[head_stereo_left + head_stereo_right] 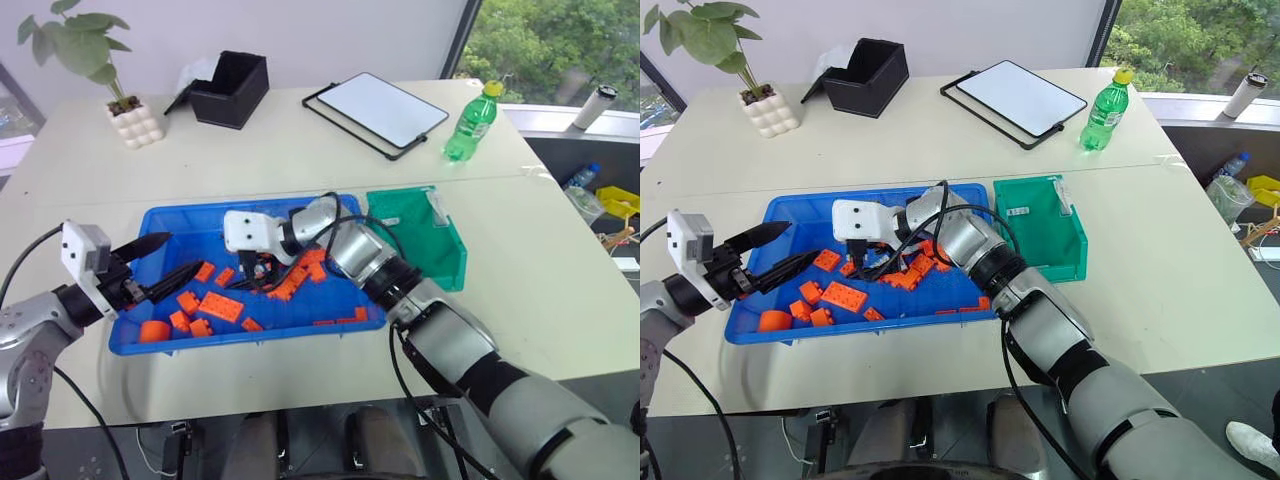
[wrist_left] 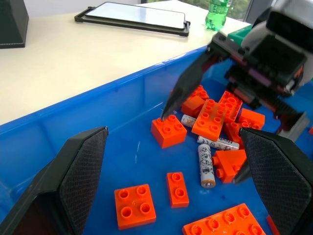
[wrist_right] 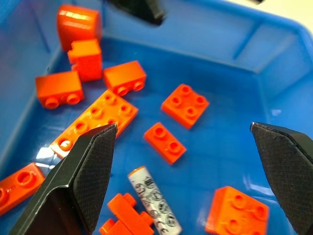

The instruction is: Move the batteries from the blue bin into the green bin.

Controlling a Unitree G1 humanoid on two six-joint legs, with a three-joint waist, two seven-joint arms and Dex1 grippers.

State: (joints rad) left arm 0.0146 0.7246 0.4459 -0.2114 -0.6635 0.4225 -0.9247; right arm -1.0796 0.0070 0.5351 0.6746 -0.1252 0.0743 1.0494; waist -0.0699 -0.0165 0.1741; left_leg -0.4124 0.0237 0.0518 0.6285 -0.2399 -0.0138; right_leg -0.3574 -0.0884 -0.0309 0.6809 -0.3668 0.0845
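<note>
Left wrist view: batteries (image 2: 206,165) inside blue bin (image 2: 112,103).

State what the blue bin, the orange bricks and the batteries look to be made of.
Blue bin: glossy moulded plastic, judging by its sheen and the soft reflections on its wall.
Orange bricks: hard, smooth plastic with moulded studs.
Batteries: likely metal cells in a printed whitish wrap; a bare silvery end cap shows.
</note>
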